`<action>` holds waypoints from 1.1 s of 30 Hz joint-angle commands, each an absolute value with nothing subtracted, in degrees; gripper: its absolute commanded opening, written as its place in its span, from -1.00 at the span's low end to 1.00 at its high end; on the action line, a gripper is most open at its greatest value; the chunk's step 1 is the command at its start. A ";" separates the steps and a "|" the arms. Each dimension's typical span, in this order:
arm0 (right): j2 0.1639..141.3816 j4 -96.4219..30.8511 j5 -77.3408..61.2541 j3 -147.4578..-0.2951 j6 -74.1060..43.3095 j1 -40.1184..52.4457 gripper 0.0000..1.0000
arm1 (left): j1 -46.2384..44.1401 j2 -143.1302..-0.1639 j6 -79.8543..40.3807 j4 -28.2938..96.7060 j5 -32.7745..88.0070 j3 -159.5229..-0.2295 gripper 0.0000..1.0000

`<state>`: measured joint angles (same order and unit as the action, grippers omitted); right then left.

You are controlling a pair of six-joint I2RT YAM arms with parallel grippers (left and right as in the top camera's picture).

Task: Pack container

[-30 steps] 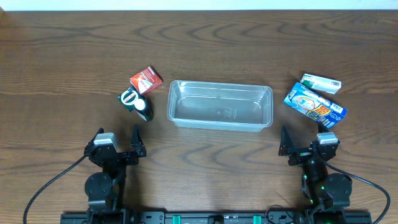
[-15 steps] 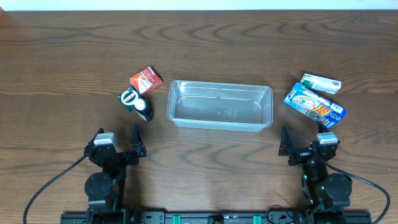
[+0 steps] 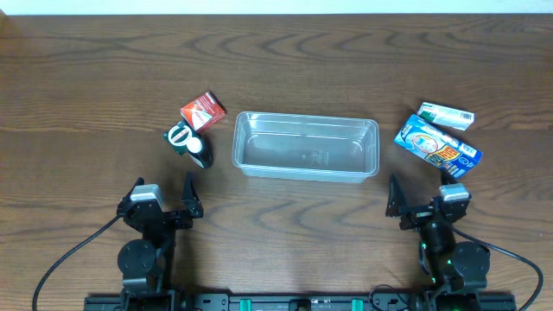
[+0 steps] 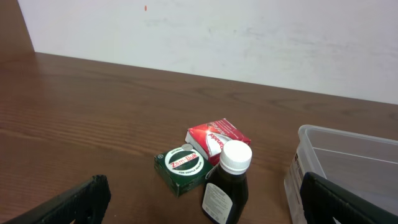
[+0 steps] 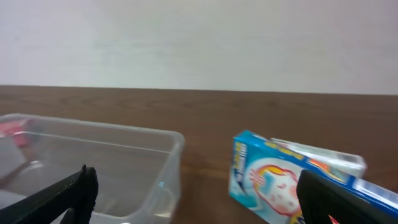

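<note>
The clear plastic container [image 3: 305, 146] stands empty at the table's middle; it also shows in the left wrist view [image 4: 348, 168] and the right wrist view [image 5: 93, 168]. To its left lie a red packet [image 3: 203, 110], a green box [image 3: 181, 136] and a dark bottle with a white cap [image 3: 200, 154]; the left wrist view shows the bottle [image 4: 226, 186], green box [image 4: 181, 167] and red packet [image 4: 217, 137]. To the container's right lie a blue box [image 3: 436, 147] [image 5: 286, 183] and a white-green box [image 3: 446, 115]. My left gripper [image 3: 164, 203] and right gripper [image 3: 419, 200] are open and empty near the front edge.
The brown wooden table runs back to a white wall [image 4: 249, 37]. The arm bases [image 3: 143, 259] [image 3: 454, 263] sit at the front edge, with black cables trailing from them.
</note>
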<state>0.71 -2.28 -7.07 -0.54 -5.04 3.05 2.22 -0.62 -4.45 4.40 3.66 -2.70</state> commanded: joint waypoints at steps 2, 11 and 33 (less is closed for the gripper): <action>0.38 -2.15 -12.47 -0.75 -5.50 3.60 0.98 | 2.50 -0.34 -4.10 5.02 3.60 -0.84 0.96; 18.65 -7.40 -9.93 -19.14 -2.07 -1.02 0.99 | 2.50 -0.34 -4.10 5.02 3.57 -0.84 0.96; 79.35 -29.32 -6.57 -57.23 7.46 -8.08 0.99 | 2.50 -0.34 -4.10 5.02 3.60 -0.84 0.96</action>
<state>77.67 -29.10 -9.61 -55.94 4.86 -6.52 2.22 -0.62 -4.45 4.40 3.68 -2.70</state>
